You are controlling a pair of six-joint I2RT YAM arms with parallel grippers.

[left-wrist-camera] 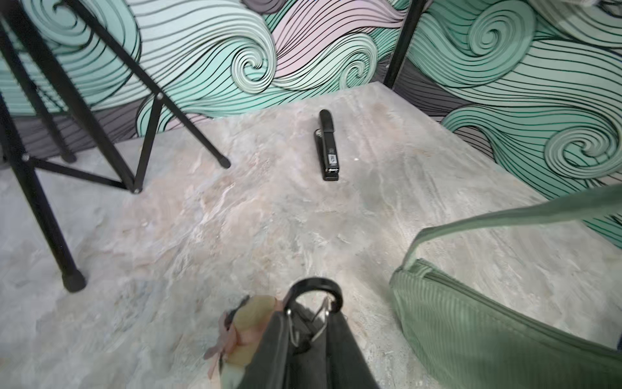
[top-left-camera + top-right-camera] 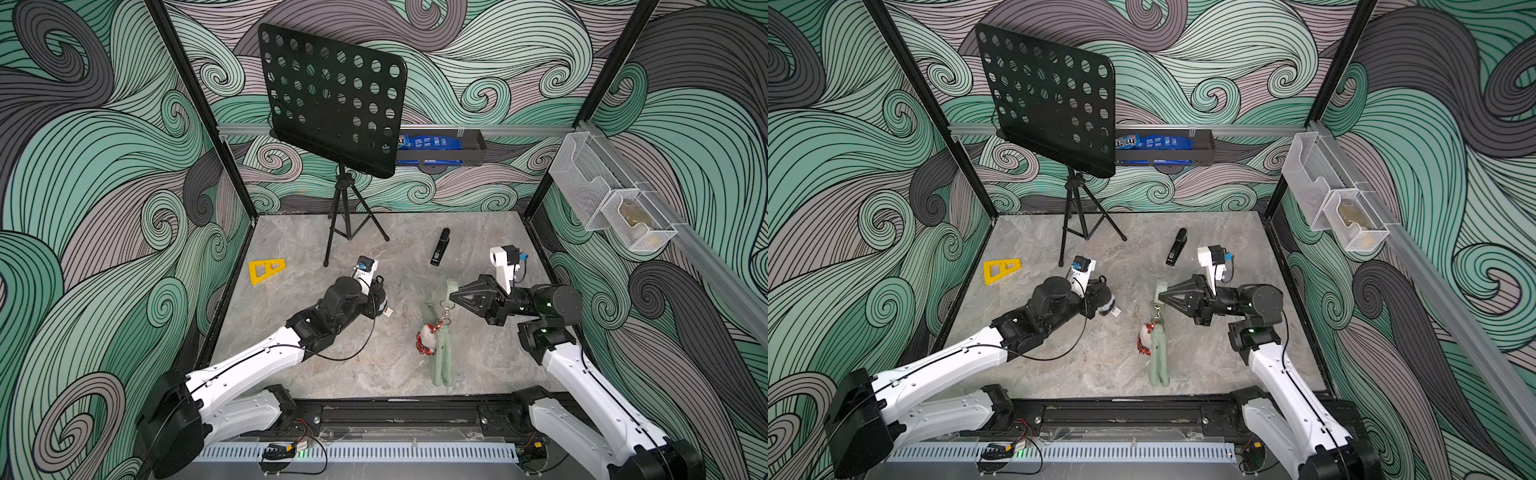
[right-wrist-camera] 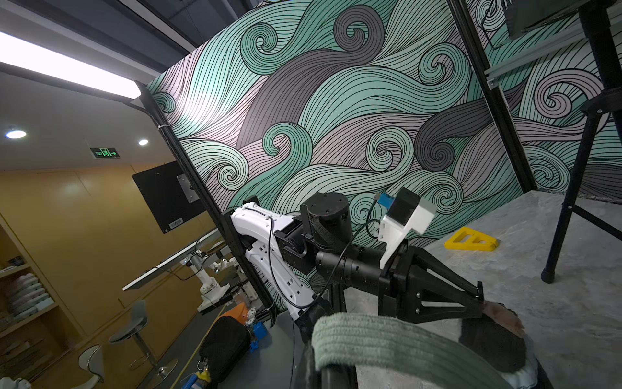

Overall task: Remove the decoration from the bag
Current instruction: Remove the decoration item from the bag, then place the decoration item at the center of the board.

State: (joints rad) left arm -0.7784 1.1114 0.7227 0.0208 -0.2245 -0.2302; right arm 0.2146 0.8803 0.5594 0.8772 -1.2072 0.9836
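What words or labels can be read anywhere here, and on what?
Nothing reads clearly.
On the blue packets: white lettering, blurred.
On the stapler: white label, too small.
On the green sign outside: symbols and arrow, blurred.
On the black screen: barcode sticker, too small.

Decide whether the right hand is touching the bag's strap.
Touching. In both top views the shut right hand pinches the strap, holding it up taut from the bag.

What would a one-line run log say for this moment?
left hand: grips plush charm | right hand: grips strap | white-red charm: clipped to bag | task: unfinished
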